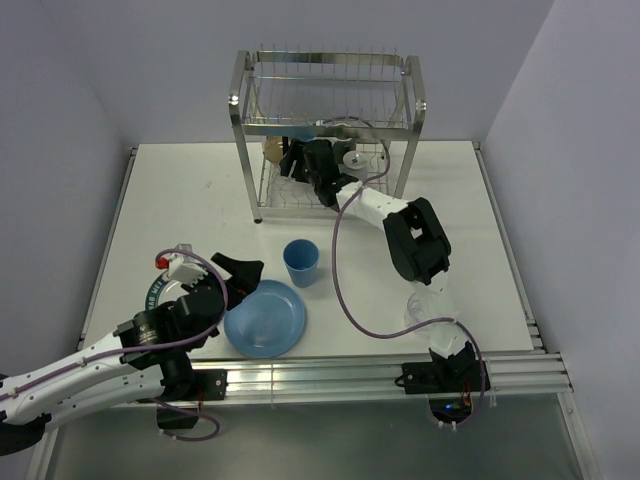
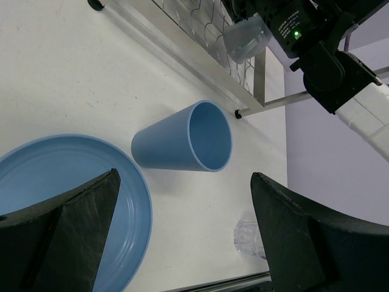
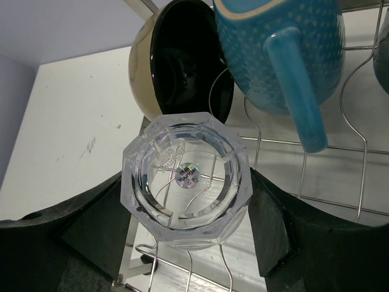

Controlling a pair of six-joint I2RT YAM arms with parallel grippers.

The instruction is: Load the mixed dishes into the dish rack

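- The dish rack (image 1: pixel 325 125) stands at 12 o'clock on the table (image 1: pixel 180 200), and the right arm reaches into its lower tier.
- The right gripper (image 3: pixel 187 185) pinches a clear glass (image 3: pixel 187 170) by its faceted sides. One finger presses at 3 o'clock and the other at 9, above the wires of that tier.
- In the right wrist view a bowl (image 3: pixel 182 67), black inside and cream outside, stands on edge at 12 o'clock of the held glass.
- A blue mug (image 3: pixel 285 48) with pale dots hangs just beside the bowl at 2 o'clock, its handle pointing to 6.
- The left gripper (image 2: pixel 185 182) is spread wide with nothing between its fingers, at 8 o'clock on the table.
- The blue tumbler (image 1: pixel 301 262) stands mouth up near the table's middle, at 6 o'clock of the rack.
- The blue plate (image 1: pixel 265 318) lies flat at 7 o'clock of the tumbler, near it but apart.
- A second clear glass (image 1: pixel 422 305) stands at 4 o'clock of the tumbler, beside the right arm.
- A white plate (image 1: pixel 160 293) with a dark rim lies at 9 o'clock of the blue plate, partly under the left arm.
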